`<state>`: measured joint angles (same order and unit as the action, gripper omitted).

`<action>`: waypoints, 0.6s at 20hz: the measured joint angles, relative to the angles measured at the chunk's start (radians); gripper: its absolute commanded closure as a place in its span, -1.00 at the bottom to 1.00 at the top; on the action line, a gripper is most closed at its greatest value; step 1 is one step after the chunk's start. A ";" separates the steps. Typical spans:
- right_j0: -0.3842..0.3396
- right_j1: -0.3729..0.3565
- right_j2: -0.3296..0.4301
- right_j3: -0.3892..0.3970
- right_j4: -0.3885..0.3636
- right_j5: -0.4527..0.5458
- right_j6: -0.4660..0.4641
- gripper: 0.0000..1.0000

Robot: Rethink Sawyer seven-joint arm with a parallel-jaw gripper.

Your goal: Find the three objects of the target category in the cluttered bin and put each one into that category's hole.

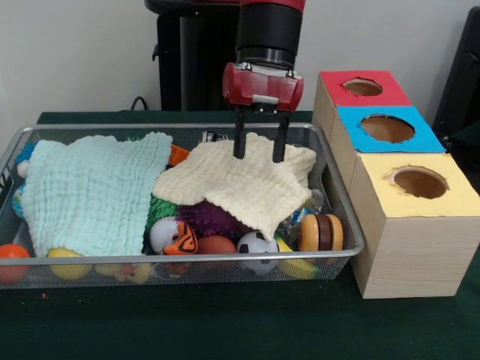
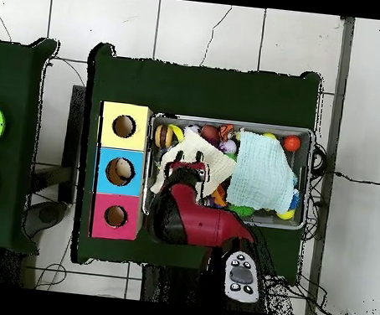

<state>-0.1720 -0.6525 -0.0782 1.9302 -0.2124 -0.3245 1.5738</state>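
Observation:
The wire mesh bin (image 1: 225, 260) is full of toys and two cloths; it also shows in the overhead view (image 2: 230, 125). My gripper (image 1: 259, 156) hangs over the bin's back right. Its two black fingers (image 1: 240, 139) are apart, with the tips above a cream cloth (image 1: 240, 187). In the overhead view the gripper (image 2: 188, 166) is over the same cloth (image 2: 214, 162). A see-through piece (image 1: 309, 202) shows at the cloth's right edge; I cannot tell if it is a bottle. The blue-surround hole (image 1: 387, 128) tops the middle box; from overhead something pale shows inside it (image 2: 120, 171).
A mint cloth (image 1: 94, 191) covers the bin's left half. At the front lie a soccer ball (image 1: 257, 244), a tiger toy (image 1: 180, 240), a purple spiky ball (image 1: 210, 219) and a burger toy (image 1: 321, 232). The red-surround hole (image 1: 363, 87) and the yellow-surround hole (image 1: 420, 182) flank the blue one.

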 measured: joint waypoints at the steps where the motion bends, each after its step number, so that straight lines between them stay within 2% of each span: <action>1: 0.001 0.004 0.004 0.000 0.000 -0.008 0.000 -1.00; 8: 0.033 0.035 0.024 0.000 0.003 -0.020 0.000 -1.00; 12: 0.080 0.085 0.004 -0.004 0.034 -0.020 0.000 -1.00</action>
<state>-0.0921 -0.5672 -0.0737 1.9261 -0.1788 -0.3444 1.5738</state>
